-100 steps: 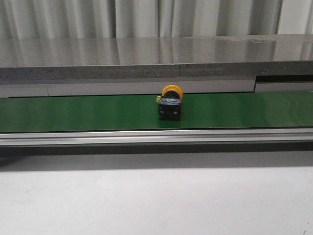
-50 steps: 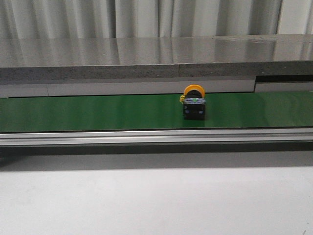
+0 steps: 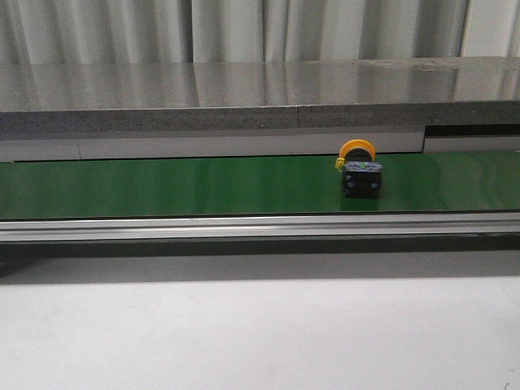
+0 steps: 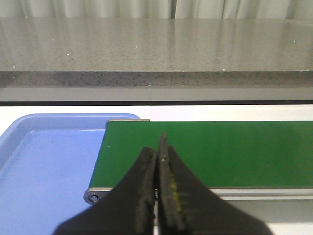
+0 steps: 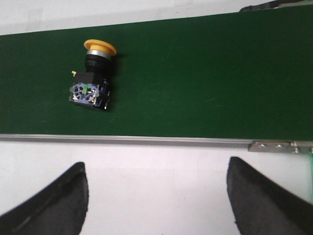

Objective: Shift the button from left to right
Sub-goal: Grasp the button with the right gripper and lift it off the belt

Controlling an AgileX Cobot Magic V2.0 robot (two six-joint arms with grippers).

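Note:
The button (image 3: 359, 175) lies on its side on the green belt (image 3: 162, 185), right of centre, its yellow-orange cap toward the back. It also shows in the right wrist view as the button (image 5: 93, 78) on the belt (image 5: 205, 83). My right gripper (image 5: 156, 188) hangs open over the white table in front of the belt, nothing between its fingers. My left gripper (image 4: 158, 149) is shut with nothing in it, over the belt's left end (image 4: 205, 152). Neither gripper shows in the front view.
A blue tray (image 4: 44, 156) sits just past the belt's left end. A silver rail (image 3: 260, 226) runs along the belt's front edge, with white tabletop (image 3: 260, 333) before it. A grey stone ledge (image 3: 260, 101) stands behind the belt.
The button has travelled to the right along the belt, from the centre to right of centre. No gripper touches it.

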